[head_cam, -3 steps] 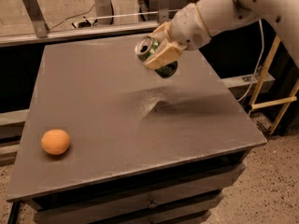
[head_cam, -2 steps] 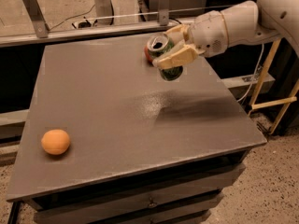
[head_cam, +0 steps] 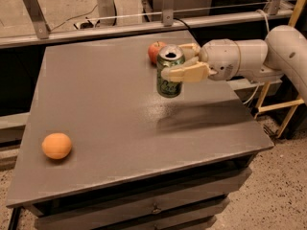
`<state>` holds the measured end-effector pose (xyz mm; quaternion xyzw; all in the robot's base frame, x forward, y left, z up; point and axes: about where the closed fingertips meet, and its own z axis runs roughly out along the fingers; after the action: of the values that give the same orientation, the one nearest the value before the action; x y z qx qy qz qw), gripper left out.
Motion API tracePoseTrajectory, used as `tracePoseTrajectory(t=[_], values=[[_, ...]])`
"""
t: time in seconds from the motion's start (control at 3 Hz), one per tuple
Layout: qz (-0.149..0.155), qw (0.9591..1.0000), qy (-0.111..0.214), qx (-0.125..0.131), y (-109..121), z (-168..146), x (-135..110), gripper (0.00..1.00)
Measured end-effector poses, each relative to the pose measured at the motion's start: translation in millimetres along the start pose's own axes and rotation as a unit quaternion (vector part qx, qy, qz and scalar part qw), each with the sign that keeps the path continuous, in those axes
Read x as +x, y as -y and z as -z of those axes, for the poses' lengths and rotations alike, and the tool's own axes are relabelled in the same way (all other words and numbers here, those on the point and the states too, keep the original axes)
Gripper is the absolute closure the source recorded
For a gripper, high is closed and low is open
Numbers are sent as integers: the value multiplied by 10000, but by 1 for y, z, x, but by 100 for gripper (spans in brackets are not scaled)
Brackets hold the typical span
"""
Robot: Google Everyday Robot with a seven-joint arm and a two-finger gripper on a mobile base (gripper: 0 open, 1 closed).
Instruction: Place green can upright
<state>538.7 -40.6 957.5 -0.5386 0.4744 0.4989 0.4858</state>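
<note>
The green can (head_cam: 169,83) is upright in my gripper (head_cam: 178,62), its silver pull-tab top facing up. The gripper reaches in from the right on a white arm, and its cream fingers (head_cam: 184,74) are shut around the can's upper part. The can hangs over the back right part of the grey table (head_cam: 105,109); its base does not touch the top. A shadow lies on the table just to the right of the can and below it.
A red apple (head_cam: 155,51) sits on the table just behind the can. An orange (head_cam: 56,145) lies near the front left corner. A rail with metal brackets (head_cam: 34,14) runs behind the table. A yellow frame (head_cam: 288,104) stands to the right.
The can has turned from tilted to upright in my gripper. The arm has swung lower and more level, and the red apple behind the can has come into sight.
</note>
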Motion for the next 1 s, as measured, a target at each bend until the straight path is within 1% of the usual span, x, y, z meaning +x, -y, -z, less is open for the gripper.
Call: tracePoseTrajectory(t=[0.33, 0.67, 1.0], values=[[-261, 9993, 261, -46, -6, -5, 12, 82], [-578, 9977, 342, -62, -10, -12, 34, 58], [-794, 9962, 366, -49, -14, -19, 55, 36]])
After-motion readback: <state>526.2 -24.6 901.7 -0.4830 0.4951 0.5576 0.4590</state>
